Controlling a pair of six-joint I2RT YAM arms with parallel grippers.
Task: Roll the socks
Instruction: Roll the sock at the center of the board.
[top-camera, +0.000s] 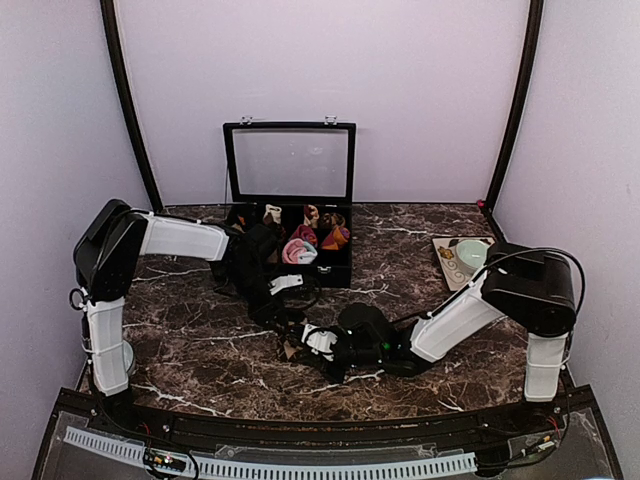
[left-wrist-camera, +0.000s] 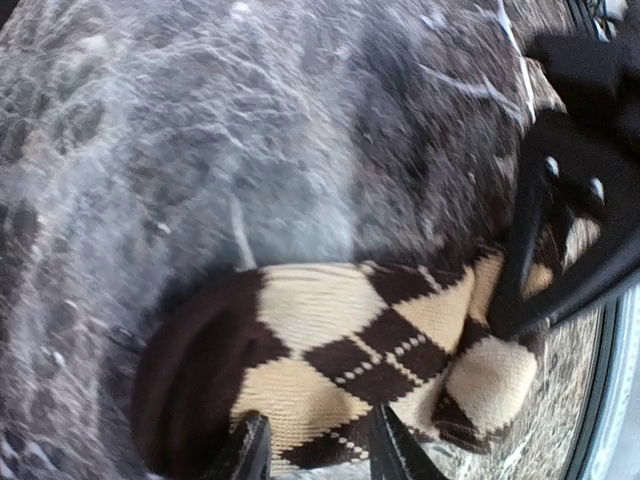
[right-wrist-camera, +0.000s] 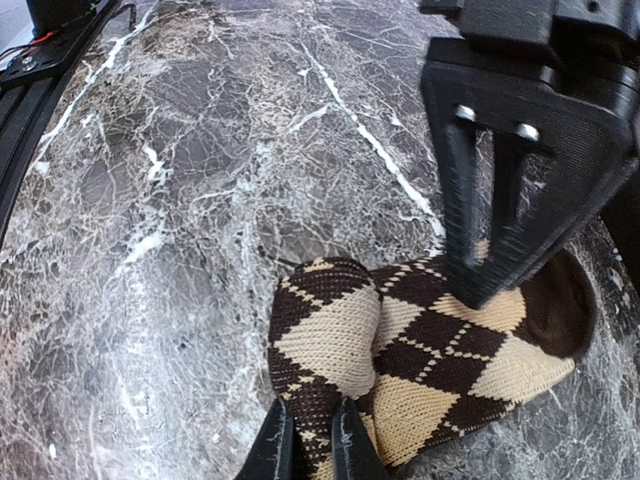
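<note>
1. The sock (right-wrist-camera: 400, 350), brown with beige diamonds, is lying partly folded on the marble table (top-camera: 200, 350), towards its near edge, where the two arms are meeting.
2. The biggest risk, as I judge it, is the fold springing open. The left gripper (left-wrist-camera: 315, 425) is standing with its jaws partly apart over the sock near its plain dark end. I cannot tell whether they are biting fabric or only straddling it. If they are loose, nothing is pinning that end.
3. Next, the right gripper (right-wrist-camera: 310, 412) is pinching the folded end with its jaws nearly together. That is a thin hold, so a hard tug is likely slipping it off or dragging the whole sock over the smooth stone.
4. A smaller risk: the grippers are working very close together, so one could be knocking into the other.
5. From above, the arms are covering the sock almost entirely.
6. Whether one sock or a pair is lying here is not showing.
7. The box (top-camera: 338, 272) at the back is holding colourful bundles (top-camera: 305, 247) too small to identify.
8. The left wrist view is coming through blurred.
</note>
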